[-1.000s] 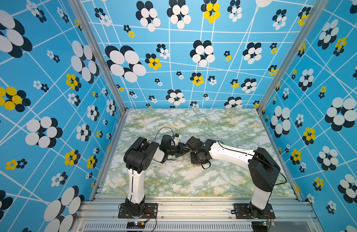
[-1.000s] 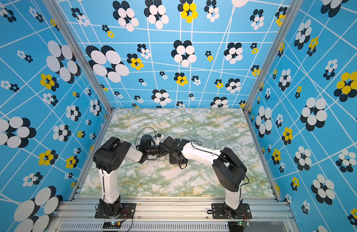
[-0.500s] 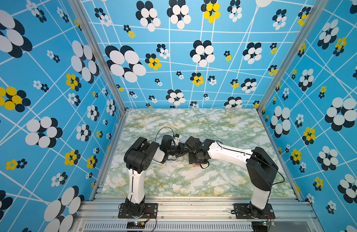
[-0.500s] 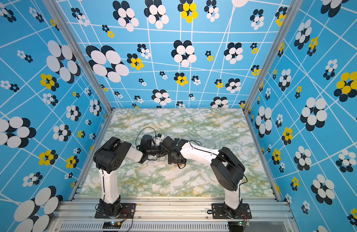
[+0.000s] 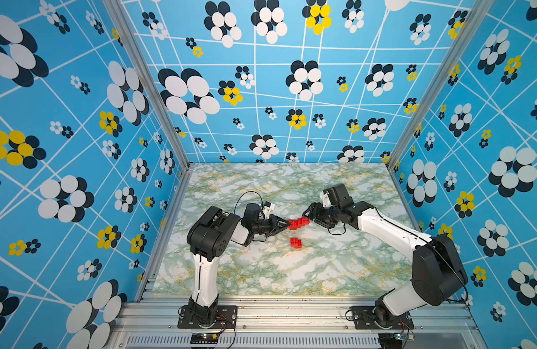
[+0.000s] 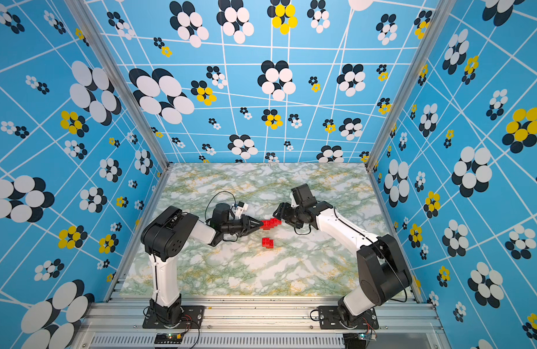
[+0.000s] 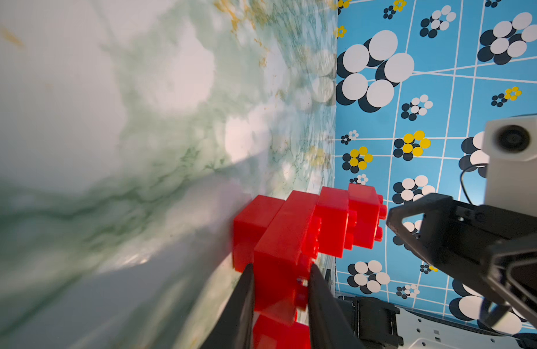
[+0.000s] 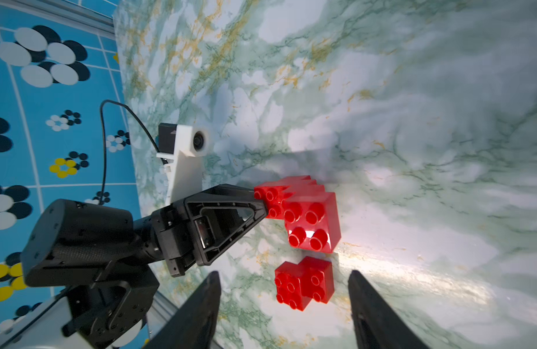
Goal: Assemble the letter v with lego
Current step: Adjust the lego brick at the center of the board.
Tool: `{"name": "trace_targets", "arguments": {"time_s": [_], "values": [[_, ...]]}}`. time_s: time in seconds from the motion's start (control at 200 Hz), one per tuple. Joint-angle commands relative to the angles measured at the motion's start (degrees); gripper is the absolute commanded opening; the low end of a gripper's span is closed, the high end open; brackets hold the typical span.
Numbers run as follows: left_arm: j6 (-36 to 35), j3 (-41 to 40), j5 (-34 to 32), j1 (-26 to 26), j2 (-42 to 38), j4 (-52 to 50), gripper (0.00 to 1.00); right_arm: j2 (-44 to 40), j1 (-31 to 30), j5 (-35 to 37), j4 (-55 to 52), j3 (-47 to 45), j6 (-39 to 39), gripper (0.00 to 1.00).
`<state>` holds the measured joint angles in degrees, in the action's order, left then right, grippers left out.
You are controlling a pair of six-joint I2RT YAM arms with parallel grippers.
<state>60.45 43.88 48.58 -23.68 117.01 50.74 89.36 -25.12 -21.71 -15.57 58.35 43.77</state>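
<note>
The stepped run of red lego bricks (image 5: 298, 223) is near the middle of the counter (image 5: 291, 272), pinched at one end by the closed left claw (image 5: 286, 224). A loose two-brick piece (image 5: 296, 242) lies just beside it, toward the front edge. The right claw (image 5: 308, 212) hovers empty by the free end, its jaws apart. It should come down squarely over the loose piece, grip its flat sides, and line up the studs before pressing.

A green-marbled table (image 5: 261, 272) bears a small joined red lego pair (image 5: 296, 242) near its middle.

Left gripper (image 5: 286, 224) clamps stepped red bricks (image 5: 299, 223); right gripper (image 5: 308, 213) just beside; loose pair (image 5: 296, 242) on table (image 5: 291, 272)
</note>
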Motion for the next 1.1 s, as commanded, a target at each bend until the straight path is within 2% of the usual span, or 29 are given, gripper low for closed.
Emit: {"name": "trace_targets", "arguments": {"time_s": [0.0, 0.115, 0.23, 0.46, 0.675, 1.094], "values": [[0.1, 0.7, -1.1, -0.5, 1.0, -1.3, 0.21, 1.2, 3.0, -14.3, 11.9, -4.2, 0.5, 0.69], [0.2, 0.8, -1.3, -0.8, 1.1, -1.2, 0.21, 4.8, 6.0, -21.5, 20.6, -6.1, 2.9, 0.71], [0.3, 0.7, -1.6, -0.9, 1.0, -1.2, 0.21, 8.0, 7.3, -24.4, 27.1, -7.4, 5.4, 0.72], [0.6, 0.8, -2.3, -1.4, 1.3, -1.0, 0.21, 11.2, 7.3, -24.1, 25.5, -7.3, 2.7, 0.72], [0.7, 1.3, -2.8, -1.9, 1.7, -1.0, 0.21, 12.8, 7.3, -24.4, 25.1, -8.0, 1.6, 0.78], [1.1, 1.6, -3.4, -2.9, 2.7, -0.3, 0.23, 15.1, 6.5, -24.7, 25.6, -7.9, 1.7, 0.77]]}}
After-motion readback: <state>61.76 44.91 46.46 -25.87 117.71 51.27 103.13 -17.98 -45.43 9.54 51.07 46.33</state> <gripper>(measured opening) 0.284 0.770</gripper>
